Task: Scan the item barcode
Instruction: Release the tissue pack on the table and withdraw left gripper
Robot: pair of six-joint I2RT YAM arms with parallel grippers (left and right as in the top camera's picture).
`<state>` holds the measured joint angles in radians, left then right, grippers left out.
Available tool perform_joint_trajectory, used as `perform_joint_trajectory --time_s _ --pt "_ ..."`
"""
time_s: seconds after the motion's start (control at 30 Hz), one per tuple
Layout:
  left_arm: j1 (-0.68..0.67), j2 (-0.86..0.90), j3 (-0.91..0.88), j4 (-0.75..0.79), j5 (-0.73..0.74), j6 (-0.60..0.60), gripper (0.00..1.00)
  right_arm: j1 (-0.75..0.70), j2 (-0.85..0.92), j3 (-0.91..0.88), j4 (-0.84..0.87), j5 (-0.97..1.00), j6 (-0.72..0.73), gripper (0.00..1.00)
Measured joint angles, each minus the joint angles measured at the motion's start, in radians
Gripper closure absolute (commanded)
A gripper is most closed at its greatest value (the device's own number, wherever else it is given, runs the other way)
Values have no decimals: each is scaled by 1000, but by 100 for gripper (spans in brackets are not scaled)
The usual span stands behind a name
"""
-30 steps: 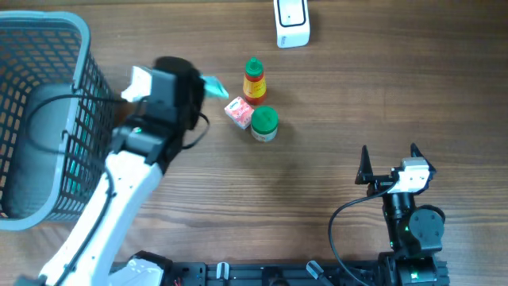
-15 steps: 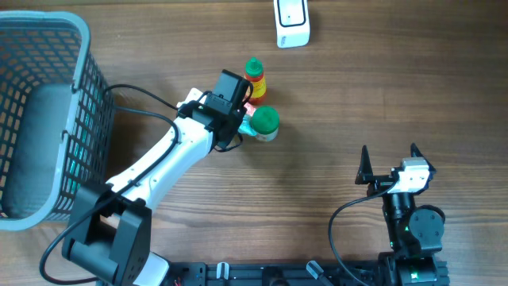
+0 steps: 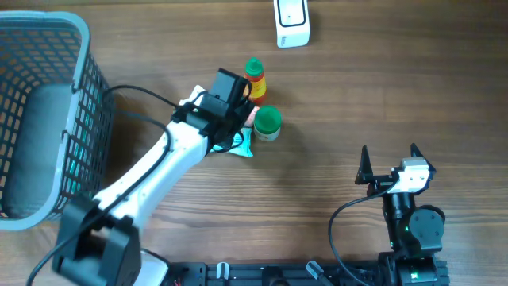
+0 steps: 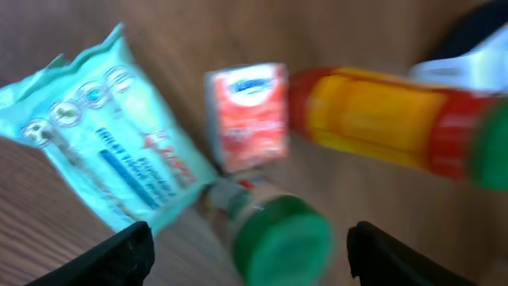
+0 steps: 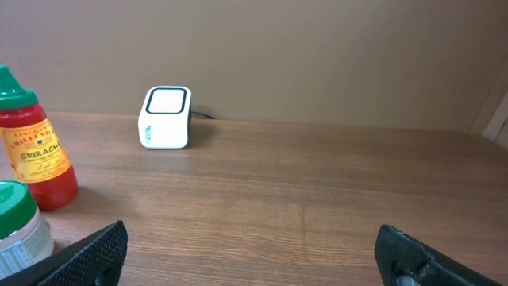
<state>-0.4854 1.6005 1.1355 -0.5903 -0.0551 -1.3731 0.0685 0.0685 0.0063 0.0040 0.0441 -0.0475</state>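
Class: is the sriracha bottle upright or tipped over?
Upright: the right wrist view shows the sriracha bottle standing on its base, green cap on top.

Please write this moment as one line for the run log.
left gripper: open, above items | right gripper: open, empty | teal packet: flat on table, beside red carton | scanner: no item at it

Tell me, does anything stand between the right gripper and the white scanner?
Nothing visible does. Bare table lies between the open right gripper and the scanner; the sriracha bottle and the green-lidded jar stand off to its left.
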Motion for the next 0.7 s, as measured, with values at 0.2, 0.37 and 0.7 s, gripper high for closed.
perform_joint_trajectory --time_s 0.2,0.37,0.7 --pt "1 -199 0 93 -210 0 2 0 0 0 0 0 0 0" --pt "39 -315 0 206 -421 -1 1 0 0 0 0 0 0 1" --pt "333 -391 -1 582 -613 -2 0 0 0 0 0 0 0 0"
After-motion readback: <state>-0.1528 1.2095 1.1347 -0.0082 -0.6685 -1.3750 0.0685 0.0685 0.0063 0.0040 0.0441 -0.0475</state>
